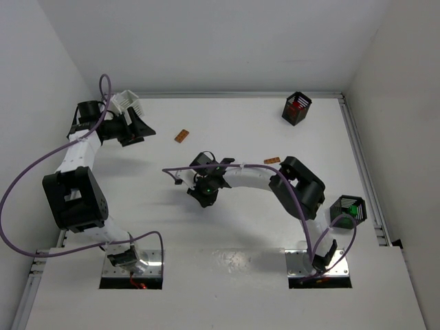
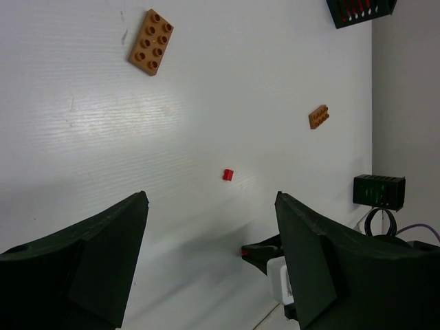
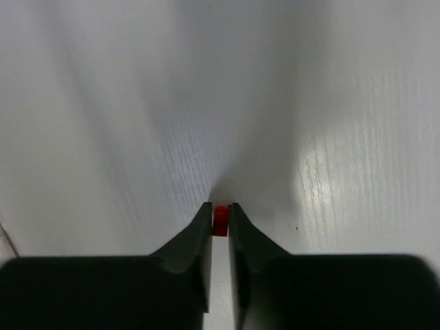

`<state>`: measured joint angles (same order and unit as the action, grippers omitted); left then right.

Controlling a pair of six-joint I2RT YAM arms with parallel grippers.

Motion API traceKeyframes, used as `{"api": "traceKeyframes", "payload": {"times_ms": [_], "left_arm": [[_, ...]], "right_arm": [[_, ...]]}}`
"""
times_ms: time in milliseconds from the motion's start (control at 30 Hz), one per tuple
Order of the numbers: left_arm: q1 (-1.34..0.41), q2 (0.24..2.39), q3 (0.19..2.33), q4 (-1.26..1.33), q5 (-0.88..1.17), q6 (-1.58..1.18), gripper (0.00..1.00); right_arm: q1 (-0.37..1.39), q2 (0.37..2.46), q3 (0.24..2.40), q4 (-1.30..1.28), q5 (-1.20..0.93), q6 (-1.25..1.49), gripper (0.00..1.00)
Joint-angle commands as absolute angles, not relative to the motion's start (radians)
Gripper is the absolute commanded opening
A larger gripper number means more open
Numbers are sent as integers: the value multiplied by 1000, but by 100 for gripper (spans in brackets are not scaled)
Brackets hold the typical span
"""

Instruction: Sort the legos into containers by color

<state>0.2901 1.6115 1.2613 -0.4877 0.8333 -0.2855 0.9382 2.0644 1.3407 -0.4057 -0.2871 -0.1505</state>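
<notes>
Pinching a red lego (image 3: pixel 220 221), the right jaws sit closed; left jaws spread apart.

A brick (image 1: pixel 181 135) lies between the back-left basket (image 1: pixel 128 103) and back-right basket (image 1: pixel 296 108).

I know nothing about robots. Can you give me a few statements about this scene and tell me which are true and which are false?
1. The right fingers pinch a small red brick. True.
2. The left fingers grip an orange brick. False: they are open and empty.
3. The far black basket holds red pieces. True.
4. The near black basket holds orange pieces. False: green pieces show inside.
5. Two orange bricks lie loose on the table. True.
</notes>
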Motion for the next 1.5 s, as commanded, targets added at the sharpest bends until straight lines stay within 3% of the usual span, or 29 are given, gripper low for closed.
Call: {"api": "traceKeyframes", "payload": {"times_ms": [0, 67, 267, 500, 633, 833, 867, 1067, 1467], "left_arm": [[302, 1592, 1282, -469, 853, -273, 81], [302, 1592, 1282, -469, 853, -273, 81], [302, 1592, 1282, -451, 862, -255, 81], [223, 1560, 1292, -451, 807, -192, 82], [105, 1536, 1325, -480, 608, -109, 82], [-50, 1505, 1347, -520, 428, -35, 90], [-60, 1505, 1356, -520, 396, -35, 100], [-69, 1514, 1377, -520, 359, -103, 100], [-69, 1526, 1378, -483, 376, -193, 100]], "right_arm": [[945, 2072, 1329, -382, -267, -158, 6], [945, 2059, 1319, -382, -258, -167, 0], [902, 1948, 1340, -408, -183, -199, 0], [720, 1847, 1489, -454, -106, -202, 0], [559, 1847, 1604, -454, -46, -173, 0], [273, 1948, 1828, -454, 14, -124, 0], [215, 1966, 1850, -454, 14, -115, 0], [54, 2068, 1914, -408, 14, -42, 0], [-25, 2177, 2012, -359, 23, -31, 0]]}}
